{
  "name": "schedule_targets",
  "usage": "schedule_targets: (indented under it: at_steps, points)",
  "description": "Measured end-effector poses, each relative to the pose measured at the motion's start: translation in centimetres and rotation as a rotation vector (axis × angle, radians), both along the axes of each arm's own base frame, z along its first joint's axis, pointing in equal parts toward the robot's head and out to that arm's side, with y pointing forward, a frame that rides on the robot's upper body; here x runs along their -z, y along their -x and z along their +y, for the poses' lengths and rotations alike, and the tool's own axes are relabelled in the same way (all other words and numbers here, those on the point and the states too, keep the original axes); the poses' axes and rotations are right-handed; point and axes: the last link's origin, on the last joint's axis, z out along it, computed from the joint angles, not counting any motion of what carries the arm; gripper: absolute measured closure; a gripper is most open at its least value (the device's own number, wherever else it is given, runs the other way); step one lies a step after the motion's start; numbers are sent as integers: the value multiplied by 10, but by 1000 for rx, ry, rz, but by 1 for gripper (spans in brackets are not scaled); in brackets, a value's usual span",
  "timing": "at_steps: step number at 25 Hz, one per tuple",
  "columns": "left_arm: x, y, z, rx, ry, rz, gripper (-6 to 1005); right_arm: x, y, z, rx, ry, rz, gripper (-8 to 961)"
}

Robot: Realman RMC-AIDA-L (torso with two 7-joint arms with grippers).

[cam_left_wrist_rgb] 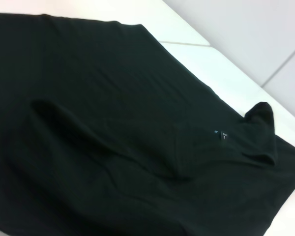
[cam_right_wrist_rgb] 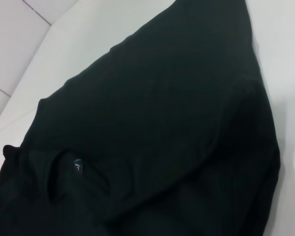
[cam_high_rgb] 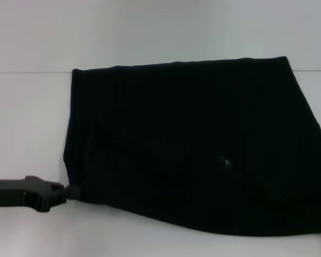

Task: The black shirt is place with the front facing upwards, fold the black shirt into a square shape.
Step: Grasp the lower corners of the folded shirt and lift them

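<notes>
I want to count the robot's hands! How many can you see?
1. The left gripper is at the near left corner of the shirt on the table. The right one isn't in view; it may be off-frame.

The place looks like a lab or test bench. A plain white table (cam_high_rgb: 27,134) meets another bare white table (cam_high_rgb: 150,27), and pale floor tiles (cam_left_wrist_rgb: 285,59) show beyond it.

Bare counter (cam_high_rgb: 27,128) lies open left of and behind the black shirt (cam_high_rgb: 192,144), while the left claw (cam_high_rgb: 69,191) blocks the shirt's near-left corner.
</notes>
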Motion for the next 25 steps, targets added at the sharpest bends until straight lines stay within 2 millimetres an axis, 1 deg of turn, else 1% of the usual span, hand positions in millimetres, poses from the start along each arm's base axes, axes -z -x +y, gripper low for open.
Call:
schedule_targets:
  at_steps: [3,6,16,20,25]
  points:
    - [1,1,-5,-2,17,-11,1000,-3,-3,-14,2,-16,7,952]
    - [2,2,-13,-2,48,-23,1000,-4,-5,-22,-2,-12,15,952]
    - [6,6,-33,-23,113,-59,1000,-8,-2,-26,-12,7,32,952]
    - [6,9,-33,-37,103,-57,1000,-10,-1,-22,-16,10,35,952]
    - [5,8,-26,-38,85,-45,1000,-10,1,-19,-26,15,32,951]
